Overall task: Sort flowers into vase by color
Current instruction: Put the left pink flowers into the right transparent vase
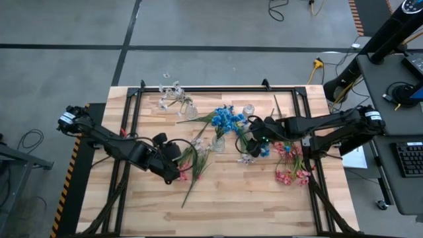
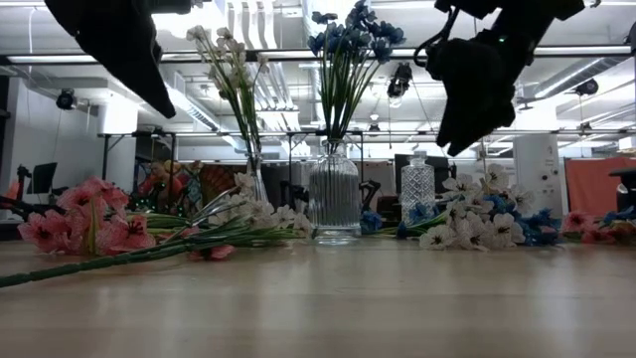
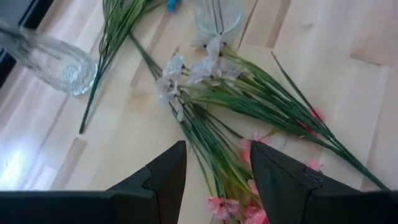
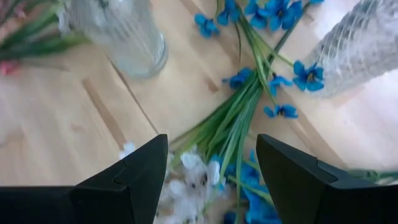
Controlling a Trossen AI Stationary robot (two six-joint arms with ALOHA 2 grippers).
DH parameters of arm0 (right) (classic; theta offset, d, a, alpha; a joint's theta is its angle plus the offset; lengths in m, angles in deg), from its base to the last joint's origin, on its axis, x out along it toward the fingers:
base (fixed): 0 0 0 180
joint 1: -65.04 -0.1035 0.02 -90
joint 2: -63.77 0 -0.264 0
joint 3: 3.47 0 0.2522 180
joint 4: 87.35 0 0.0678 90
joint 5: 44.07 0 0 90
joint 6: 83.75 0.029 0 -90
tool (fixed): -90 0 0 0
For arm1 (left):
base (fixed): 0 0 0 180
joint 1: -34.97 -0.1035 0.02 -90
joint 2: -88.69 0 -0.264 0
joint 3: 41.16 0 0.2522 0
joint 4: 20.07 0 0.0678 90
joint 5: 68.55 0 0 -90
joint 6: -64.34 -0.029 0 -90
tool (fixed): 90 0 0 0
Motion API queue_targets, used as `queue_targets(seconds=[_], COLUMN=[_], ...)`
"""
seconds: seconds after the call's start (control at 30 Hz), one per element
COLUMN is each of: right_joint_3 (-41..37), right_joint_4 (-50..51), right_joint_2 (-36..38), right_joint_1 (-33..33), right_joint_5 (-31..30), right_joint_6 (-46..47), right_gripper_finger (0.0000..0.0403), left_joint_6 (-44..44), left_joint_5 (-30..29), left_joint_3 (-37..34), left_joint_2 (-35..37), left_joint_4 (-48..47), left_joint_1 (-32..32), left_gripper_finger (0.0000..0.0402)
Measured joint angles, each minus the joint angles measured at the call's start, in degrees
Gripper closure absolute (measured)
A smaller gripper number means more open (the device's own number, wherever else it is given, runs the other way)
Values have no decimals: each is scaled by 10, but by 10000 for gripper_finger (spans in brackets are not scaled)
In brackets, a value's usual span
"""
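Hovering open over loose blue flowers [image 4: 239, 121] — right pincer [image 4: 211, 168]; left pincer [image 3: 217, 180] open above pink flowers [image 3: 242, 208].

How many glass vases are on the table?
3. One holding white flowers on the left, a ribbed one holding blue flowers in the middle, and a small empty one just right. More may be hidden.

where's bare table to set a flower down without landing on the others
Free: the near strip of the table, below the pink flowers and the left gripper. Crowded: the middle, around the blue-flower vase, right gripper and loose stems.
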Motion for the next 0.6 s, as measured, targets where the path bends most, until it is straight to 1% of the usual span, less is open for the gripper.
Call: queue_targets(seconds=[0.2, 0.37, 0.47, 0.6], right_joint_3=[0, 0, 0, 0], right_joint_4=[38, 64, 72, 74], right_joint_2=[0, 3, 4, 5], right_joint_1=[-6, -6, -6, -6], right_joint_5=[4, 15, 28, 31], right_joint_6=[-5, -5, -4, -4], right_gripper_finger=[163, 163, 163, 163], left_joint_6=[52, 93, 118, 135], left_joint_5=[0, -20, -47, -96], left_joint_3=[-5, -5, -5, -5], left_joint_2=[-2, -11, -28, -69], left_joint_4=[2, 5, 7, 15], left_joint_1=[24, 52, 64, 71], left_gripper_finger=[240, 237, 222, 189])
